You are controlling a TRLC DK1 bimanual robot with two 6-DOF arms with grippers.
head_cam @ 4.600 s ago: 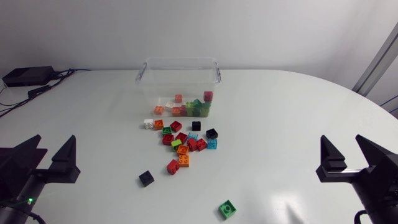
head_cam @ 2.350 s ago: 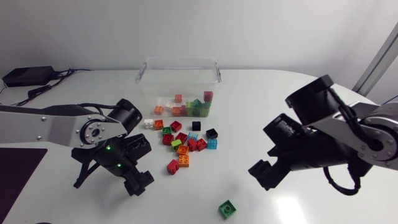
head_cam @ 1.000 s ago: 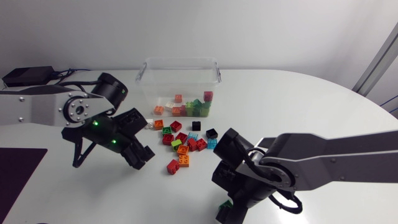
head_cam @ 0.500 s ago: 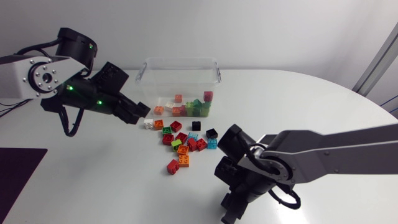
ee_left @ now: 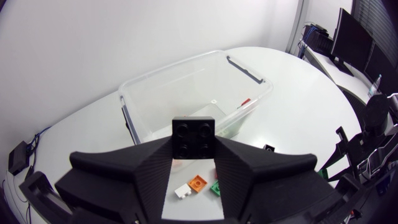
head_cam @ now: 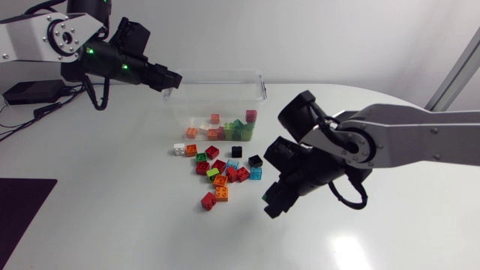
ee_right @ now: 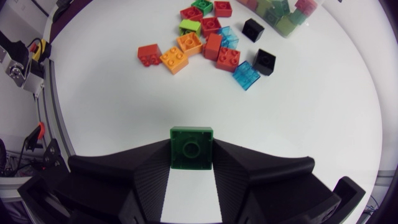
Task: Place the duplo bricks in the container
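Both arms are mid-delivery above the white worktop, so what matters now is a clean release and keeping the 2 arms apart. The container sits toward the far side of the worktop, open-topped.

The left end effector hangs at the container's left rim and pinches a black brick between its 2 fingers. From the wrist view the tub lies ahead of and below it. It should carry on until the brick is plainly over the interior, dip toward the floor, then spread its fingers so the brick does not bounce out.

The right end effector is well away from the tub, on the near side of the loose bricks, and is clamped on a green brick. It should stay high enough to pass over that pile without touching it. It is best brought in by the tub's right end, clear of the other arm.

The container is clear plastic, rectangular with rounded corners, and a handful of bricks lie on its floor. The bricks are small squares in red, orange, green, black, white and see-through blue. The black one shows 4 studs. The green one shows 1 ring, possibly its underside, though the view is too tight to be sure.
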